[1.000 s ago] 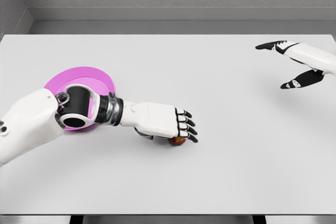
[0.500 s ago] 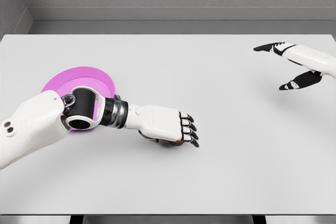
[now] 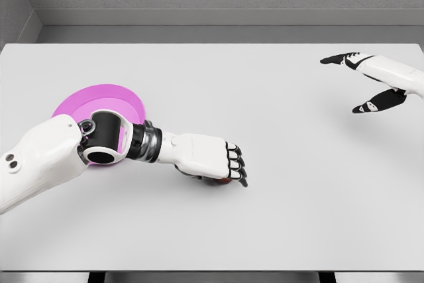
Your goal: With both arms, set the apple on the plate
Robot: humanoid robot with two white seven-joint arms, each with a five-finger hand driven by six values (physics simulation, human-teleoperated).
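left hand (image 3: pixel 211 158) lies palm-down over apple (image 3: pixel 225 179), fingers curling to enclose it; plate (image 3: pixel 99 101) at its ten o'clock. right hand (image 3: pixel 371 84) spread, idle.

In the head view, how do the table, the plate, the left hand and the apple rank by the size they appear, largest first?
1. Table.
2. Plate, though the left arm hides part of it.
3. Left hand, which may look larger from nearness to the camera.
4. Apple, only a sliver showing under the hand.

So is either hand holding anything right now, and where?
Left hand covers the small red apple from above, fingers curled over it. Right hand holds nothing.
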